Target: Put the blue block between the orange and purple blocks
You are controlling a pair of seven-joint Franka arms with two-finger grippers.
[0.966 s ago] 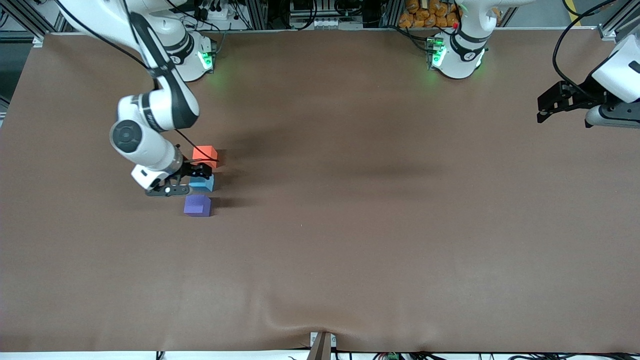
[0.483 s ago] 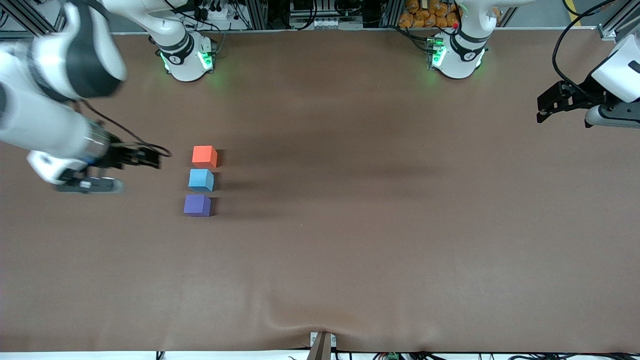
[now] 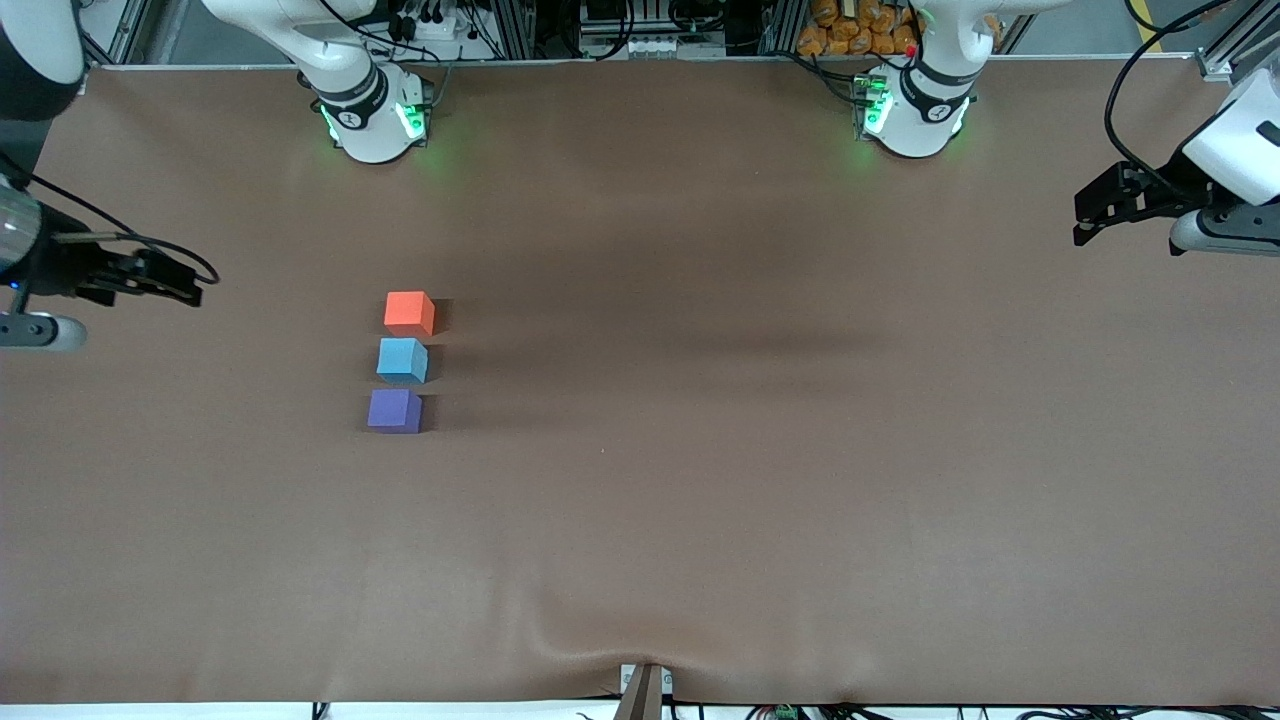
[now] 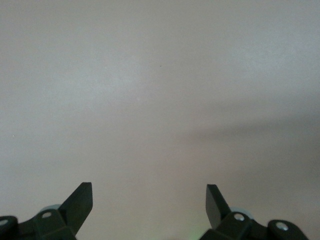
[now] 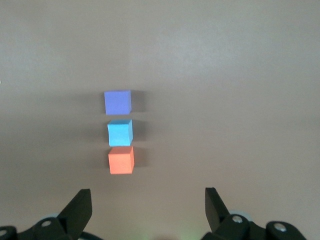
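Front view is showing the blue block (image 3: 402,359) sitting between the orange block (image 3: 409,312) at 12 o'clock and purple block (image 3: 394,410) at 6, so placement looks done. The right end effector (image 3: 185,290) is hanging empty, fingers spread, over the tabletop (image 3: 760,480) edge; the left end effector (image 3: 1085,215), also spread, is waiting.

Even, diffuse light; soft shadows stretch across the tabletop (image 3: 700,500) toward the left arm's end; wrist views look hazy.

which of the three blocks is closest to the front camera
The purple block. It sits lowest in the front view, at the end of the row; the blue block is in the middle and the orange block farthest.
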